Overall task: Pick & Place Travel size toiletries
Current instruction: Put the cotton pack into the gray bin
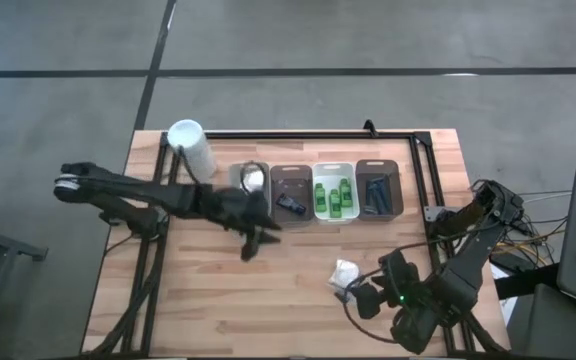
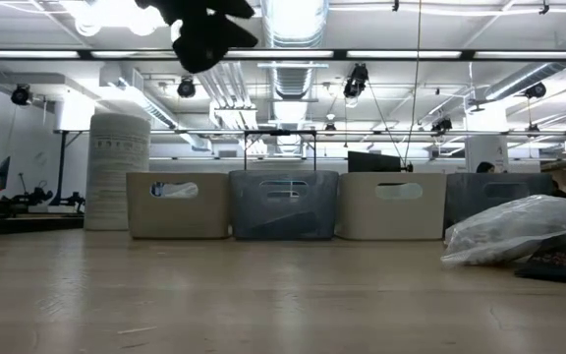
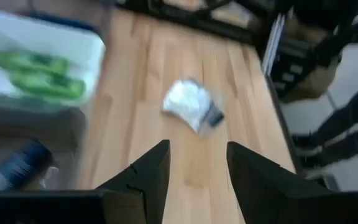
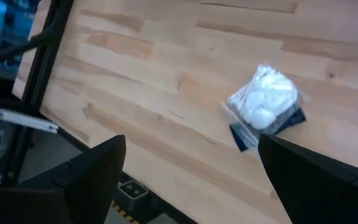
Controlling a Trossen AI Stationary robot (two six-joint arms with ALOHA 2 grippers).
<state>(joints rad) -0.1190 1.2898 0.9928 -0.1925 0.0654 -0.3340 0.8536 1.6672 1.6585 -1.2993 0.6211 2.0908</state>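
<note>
High view, packet (image 1: 345, 271) near table edge (image 1: 298, 352)

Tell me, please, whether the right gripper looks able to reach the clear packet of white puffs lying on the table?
Probably yes: the right gripper hangs open beside the packet, with only bare table between them.

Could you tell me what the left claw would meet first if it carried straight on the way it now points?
Probably the clear packet of white puffs on the table; the left claw, open and empty, points toward it, though depth is unclear.
</note>
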